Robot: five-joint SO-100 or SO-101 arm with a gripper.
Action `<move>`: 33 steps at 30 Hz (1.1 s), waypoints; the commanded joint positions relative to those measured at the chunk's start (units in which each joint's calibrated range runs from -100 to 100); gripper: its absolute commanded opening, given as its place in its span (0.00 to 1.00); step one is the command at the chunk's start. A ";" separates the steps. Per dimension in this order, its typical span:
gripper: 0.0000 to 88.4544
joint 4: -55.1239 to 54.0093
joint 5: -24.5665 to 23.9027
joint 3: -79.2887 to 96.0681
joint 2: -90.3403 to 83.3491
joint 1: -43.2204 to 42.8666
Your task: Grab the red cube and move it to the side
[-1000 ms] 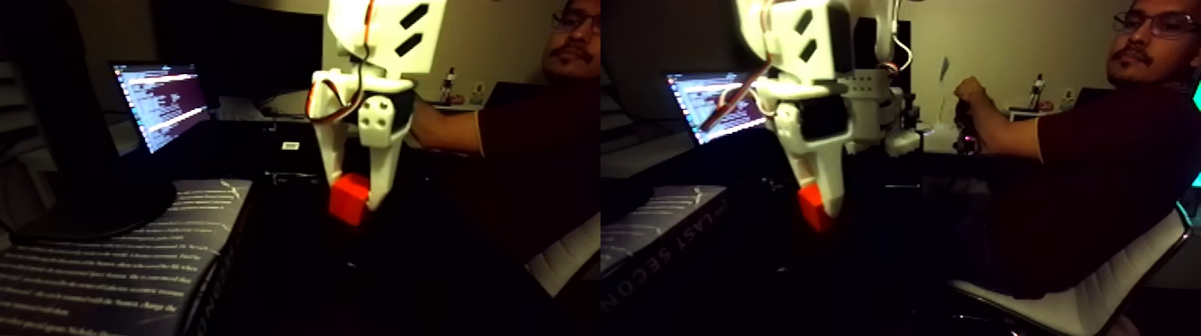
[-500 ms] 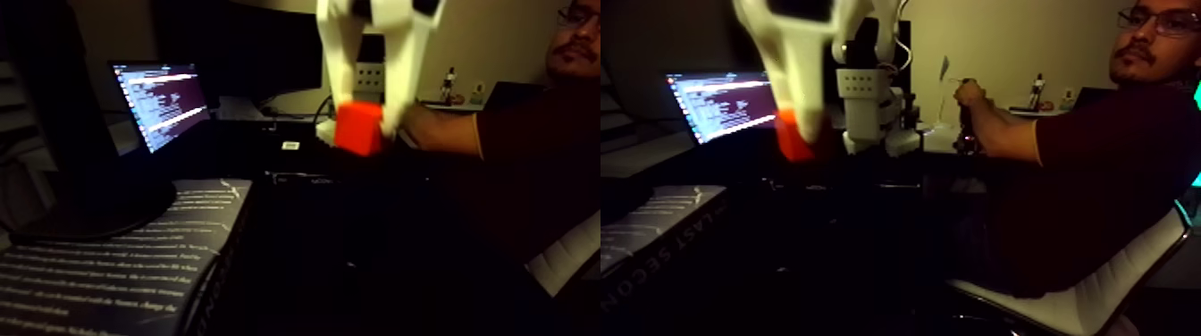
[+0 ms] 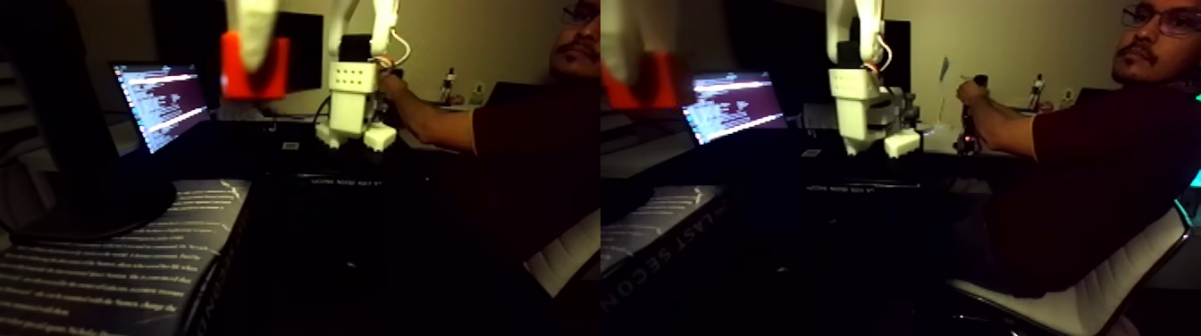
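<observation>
So going left to right in the fixed view: down at the lower left corner a thick dark book with white text point(image 3: 107, 259) lies on the dark table point(image 3: 357, 259), with a black stand foot resting on its far end. Behind that, a lit laptop screen point(image 3: 161, 100) sits near the table's far edge.

Right above the laptop, up in the air, is the red cube point(image 3: 255, 70). The gripper point(image 3: 253, 55) comes down from the top edge and is blurry, but one pale finger clearly crosses the cube's front face, and the cube hangs well off the table, so I'd say it's clamped on the cube. The other finger I can't make out.

Further right, the arm's white base point(image 3: 353, 103) stands at the far edge of the table. A person's hand point(image 3: 393, 88) reaches in just beside it, and the person in a dark red shirt point(image 3: 527, 152) sits at the right on a white chair point(image 3: 563, 255).

Progress-wise: the grab looks done and the cube is lifted and carried toward the left side of the view. What's left, as far as I can judge, is lowering it somewhere on that side and letting go.

The cube itself is plain bright red-orange, matte, with sharp edges, a bit smeared by blur. Part of its front is hidden by the finger.
</observation>
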 commanded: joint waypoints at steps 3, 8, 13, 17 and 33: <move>0.09 -1.37 -1.47 -4.13 4.67 3.66; 0.09 -4.32 -2.38 -1.95 6.60 4.66; 0.09 -9.31 -3.68 1.68 7.78 4.74; 0.09 -12.85 -3.84 5.49 8.95 4.66; 0.09 -25.86 -3.90 15.10 10.97 6.49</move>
